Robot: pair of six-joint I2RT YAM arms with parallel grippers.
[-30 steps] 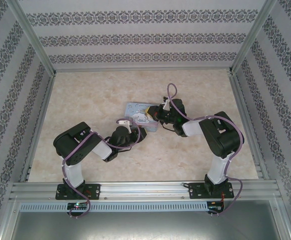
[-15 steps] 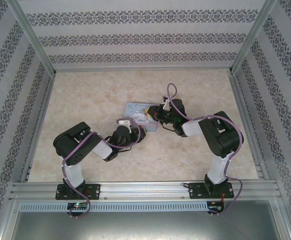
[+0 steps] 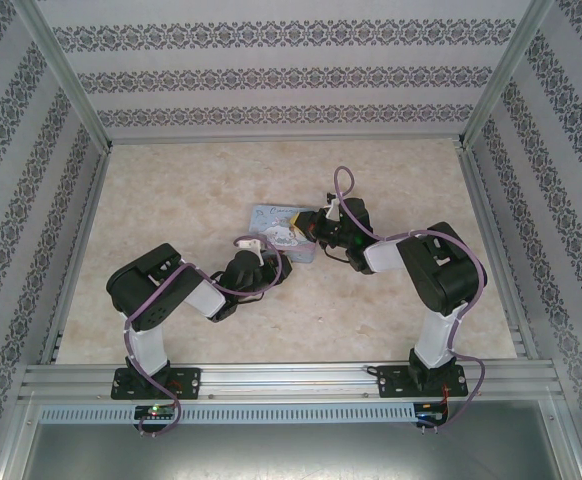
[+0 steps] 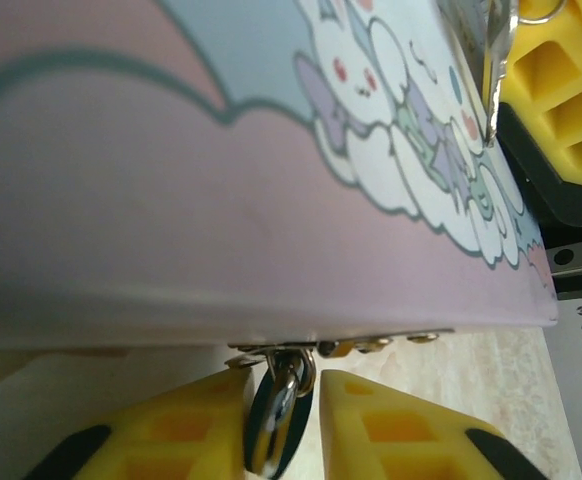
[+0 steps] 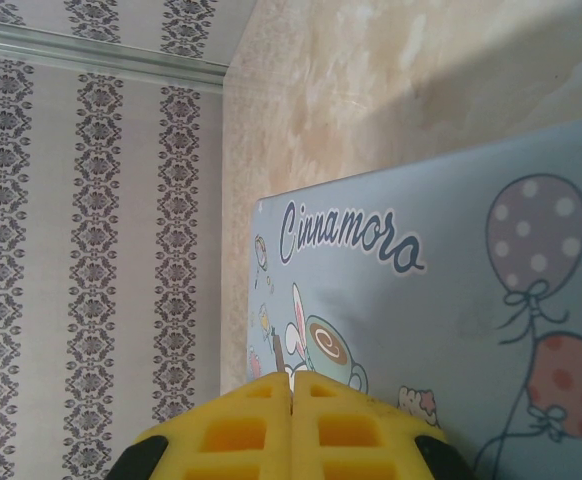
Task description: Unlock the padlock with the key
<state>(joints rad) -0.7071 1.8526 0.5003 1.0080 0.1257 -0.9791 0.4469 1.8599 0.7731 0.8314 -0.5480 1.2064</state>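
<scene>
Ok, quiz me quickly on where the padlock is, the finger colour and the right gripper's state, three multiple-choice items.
1. Where is the padlock?
A. Lying loose, away from everything
B. Hanging at the tin's edge, between the left gripper's fingers
C. On top of the lid

2. What colour are the right gripper's fingers?
A. Red
B. Green
C. Yellow

3. How do the right gripper's jaws stand?
A. Shut together
B. Wide open
C. Closed on the padlock

Answers:
1. B: the left wrist view shows it dangling below the tin's edge, between the two fingers.
2. C: the right wrist view shows both fingers bright yellow.
3. A: the same view shows the fingers pressed together with no gap.
</scene>
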